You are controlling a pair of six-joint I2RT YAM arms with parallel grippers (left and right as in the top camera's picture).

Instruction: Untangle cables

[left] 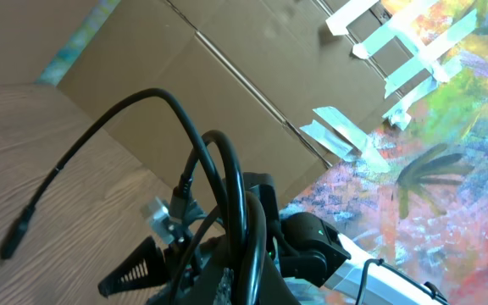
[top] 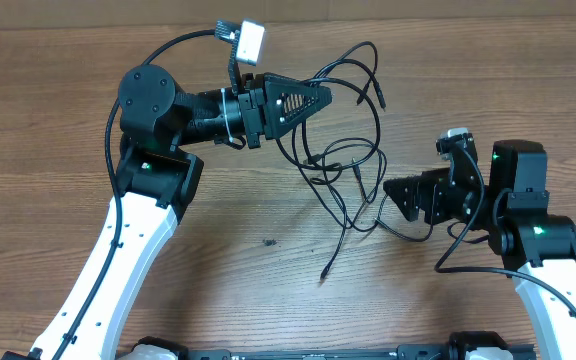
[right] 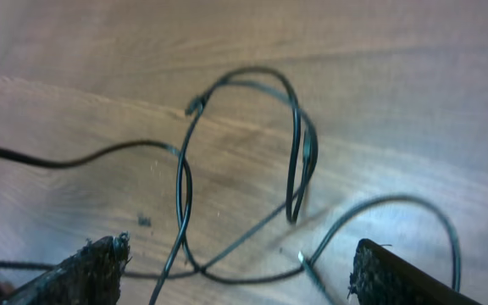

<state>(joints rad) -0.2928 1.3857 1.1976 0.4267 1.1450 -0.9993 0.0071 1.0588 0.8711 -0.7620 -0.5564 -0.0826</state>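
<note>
Cables (top: 378,120) pinched in left gripper (top: 325,96) near far edge of table (top: 38,110); right gripper (top: 393,198) wide, beside lower loops

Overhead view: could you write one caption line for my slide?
Left fingers shut on tangled black cables, right fingers open nearby, wooden table.

Bright even light, faint soft shadows; right wrist view blurred, cables (right: 296,144) fuzzy, pale glare lower right.
</note>
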